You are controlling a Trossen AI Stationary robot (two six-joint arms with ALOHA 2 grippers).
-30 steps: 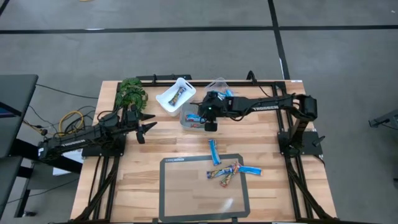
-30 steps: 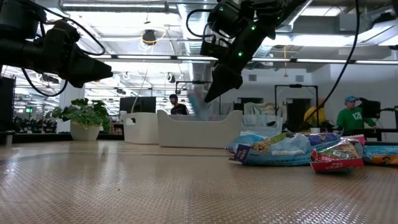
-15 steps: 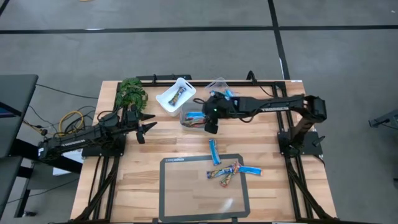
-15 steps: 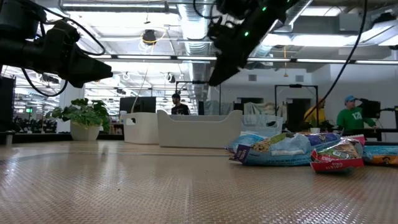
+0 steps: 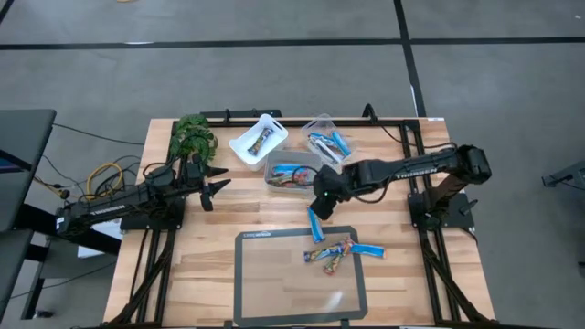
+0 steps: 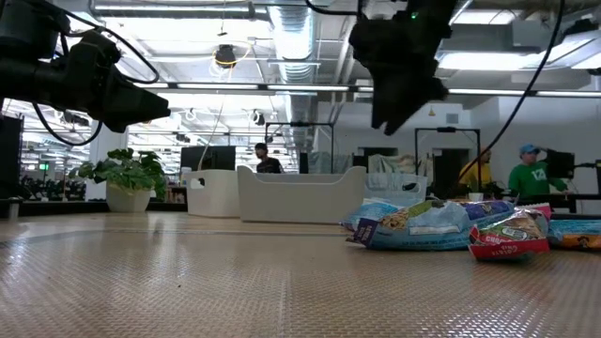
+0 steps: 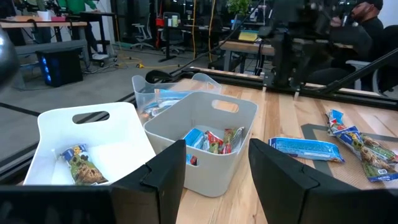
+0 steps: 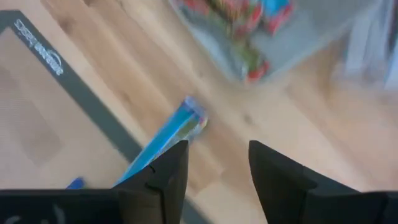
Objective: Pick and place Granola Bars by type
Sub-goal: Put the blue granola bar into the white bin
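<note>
Three tubs stand at the far side: a white tub (image 5: 258,140) with one brownish bar, a grey tub (image 5: 291,174) with mixed bars, and a clear tub (image 5: 324,139) with blue bars. A blue bar (image 5: 315,224) lies on the wood at the dark-framed mat's (image 5: 274,283) far edge. More bars (image 5: 336,253) lie heaped on the mat. My right gripper (image 5: 320,203) hangs open above the table between the grey tub and that blue bar (image 8: 163,142), pointing steeply down, nothing between its fingers. My left gripper (image 5: 216,188) waits open at the left, level.
A small green plant (image 5: 192,137) stands at the far left corner behind my left gripper. The mat's near half is bare. In the low view, people stand in the room beyond the table.
My right gripper has left its place over the grey tub and swung toward the table's near edge and a little right, rising slightly and rolling about its own axis. It now hangs over the wood by the lone blue bar. A blue bar shows in the grey tub where the gripper stood.
</note>
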